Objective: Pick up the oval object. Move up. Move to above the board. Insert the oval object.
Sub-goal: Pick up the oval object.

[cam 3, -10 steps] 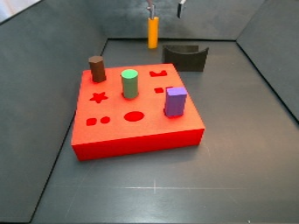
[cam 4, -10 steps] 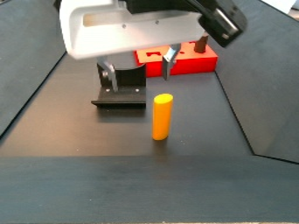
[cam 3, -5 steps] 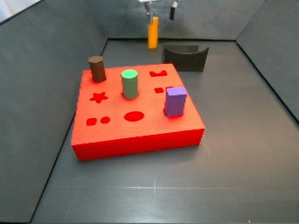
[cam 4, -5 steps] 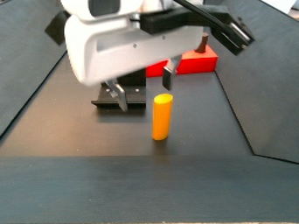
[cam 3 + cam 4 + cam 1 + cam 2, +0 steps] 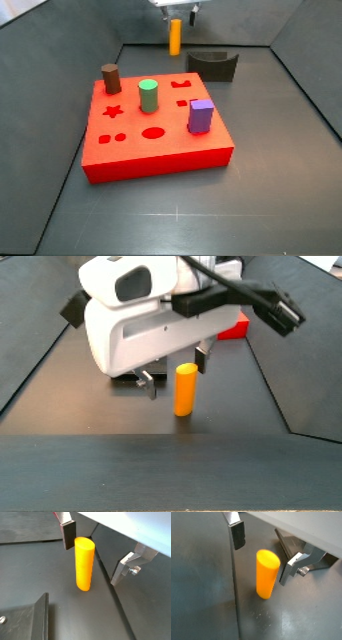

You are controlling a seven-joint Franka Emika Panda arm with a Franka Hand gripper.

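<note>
Slim orange-yellow oval peg (image 5: 83, 564) stands upright on dark grey floor (image 5: 267, 190), at far end of enclosure, just beside small dark grey arch-shaped block (image 5: 214, 65). Two-finger gripper (image 5: 100, 554) hangs over peg, jaws spread, silver finger plates flanking its upper part in both wrist views; contact not discernible. Large flat red square board (image 5: 150, 130) lies well apart, mid-floor, carrying brown cylinder (image 5: 110, 78), green cylinder (image 5: 148, 96), purple block (image 5: 201, 115).
</note>
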